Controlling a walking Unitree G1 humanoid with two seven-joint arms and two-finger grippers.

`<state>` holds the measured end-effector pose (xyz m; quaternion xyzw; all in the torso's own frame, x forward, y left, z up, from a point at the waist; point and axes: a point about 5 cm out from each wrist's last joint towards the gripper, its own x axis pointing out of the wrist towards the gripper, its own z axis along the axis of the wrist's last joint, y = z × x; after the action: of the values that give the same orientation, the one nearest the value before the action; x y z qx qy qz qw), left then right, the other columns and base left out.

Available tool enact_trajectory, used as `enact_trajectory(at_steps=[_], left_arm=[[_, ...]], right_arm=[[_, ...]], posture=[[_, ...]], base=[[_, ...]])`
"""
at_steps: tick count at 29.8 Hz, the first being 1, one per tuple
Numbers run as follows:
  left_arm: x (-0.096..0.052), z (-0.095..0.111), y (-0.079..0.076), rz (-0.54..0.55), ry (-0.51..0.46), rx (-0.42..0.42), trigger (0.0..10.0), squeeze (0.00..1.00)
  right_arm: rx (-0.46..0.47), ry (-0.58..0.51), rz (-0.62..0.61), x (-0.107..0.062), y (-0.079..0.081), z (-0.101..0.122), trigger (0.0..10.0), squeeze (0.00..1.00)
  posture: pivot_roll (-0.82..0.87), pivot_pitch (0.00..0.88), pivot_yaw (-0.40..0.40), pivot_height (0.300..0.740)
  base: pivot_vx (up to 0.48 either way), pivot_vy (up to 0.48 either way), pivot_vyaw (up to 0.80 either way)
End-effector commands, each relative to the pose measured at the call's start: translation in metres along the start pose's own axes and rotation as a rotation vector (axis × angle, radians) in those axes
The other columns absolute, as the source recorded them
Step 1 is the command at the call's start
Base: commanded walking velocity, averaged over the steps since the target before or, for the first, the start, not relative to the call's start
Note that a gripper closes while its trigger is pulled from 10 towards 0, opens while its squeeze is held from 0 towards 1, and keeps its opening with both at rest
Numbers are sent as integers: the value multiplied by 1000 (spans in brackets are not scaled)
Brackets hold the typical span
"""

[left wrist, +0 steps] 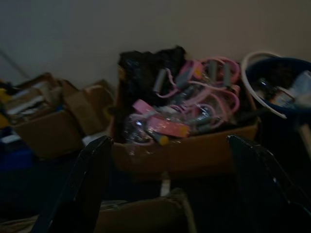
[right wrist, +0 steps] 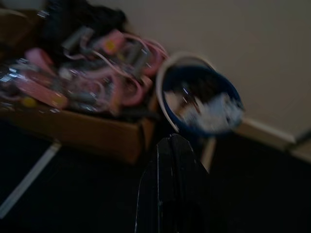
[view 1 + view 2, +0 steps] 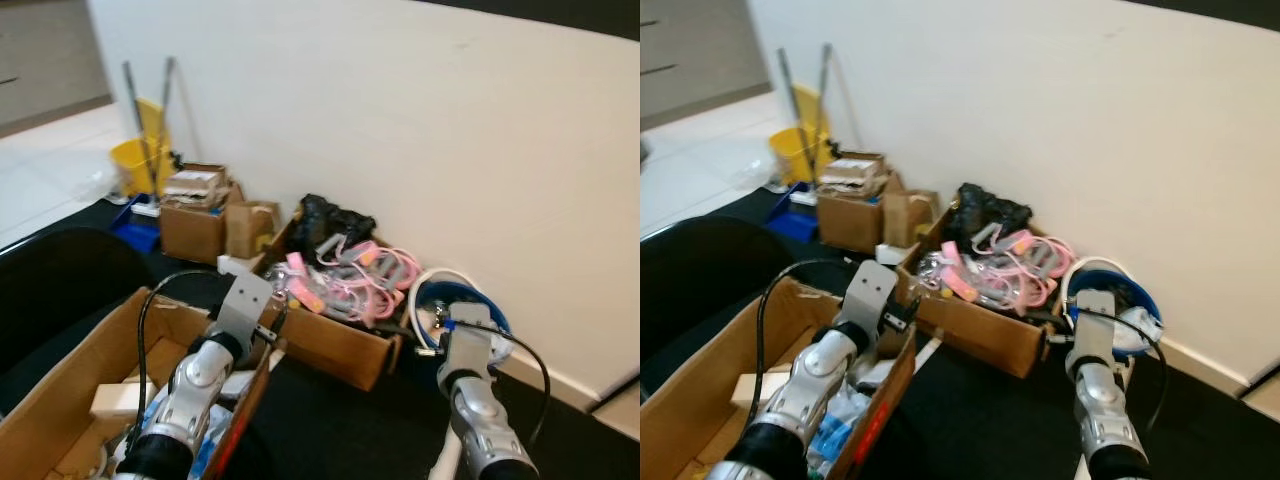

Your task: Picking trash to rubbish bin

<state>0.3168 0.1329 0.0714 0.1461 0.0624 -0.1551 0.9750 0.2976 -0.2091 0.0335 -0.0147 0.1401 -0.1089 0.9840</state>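
The robot stands on a dark floor by a white wall (image 3: 480,150). Its left gripper (image 1: 170,194) is spread wide with nothing in it, held over the far edge of a big cardboard box (image 3: 70,390) close to the robot. Its right gripper (image 2: 171,160) is pressed closed and empty, pointing at a blue bin (image 3: 1110,300) that sits against the wall.

Between the two sits a second cardboard box (image 3: 980,335), full of pink bands (image 3: 365,275) with a black bag (image 3: 335,220) at its back edge. More small boxes (image 3: 200,215) and a yellow mop bucket (image 3: 140,160) stand further along the wall.

The bin already has some white, crumpled stuff (image 2: 214,109) inside. The near box holds pale scraps and a blue wrapper (image 3: 835,430), which look like the trash. I think these are light and soft and will squash easily, so a gentle pinch on a bunched-up part should work. Thin plastic may be slippery, so grab a fold, not a flat side
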Motion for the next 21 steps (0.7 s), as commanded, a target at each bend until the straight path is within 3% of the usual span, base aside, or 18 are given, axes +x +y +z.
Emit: enact_trajectory(at_steps=[1,21], left_arm=[[-1,-6,-1,0,34,-12,10000,0],[3,-3,-13,-59,13,-5,10000,0]], right_arm=[[4,29,-9,-2,-2,-6,10000,0],[-7,44,-29,-7,-3,-11,10000,0]], posture=[[-83,46,-27,740],[-98,23,-6,740]], base=[[0,0,-800],[0,0,-800]])
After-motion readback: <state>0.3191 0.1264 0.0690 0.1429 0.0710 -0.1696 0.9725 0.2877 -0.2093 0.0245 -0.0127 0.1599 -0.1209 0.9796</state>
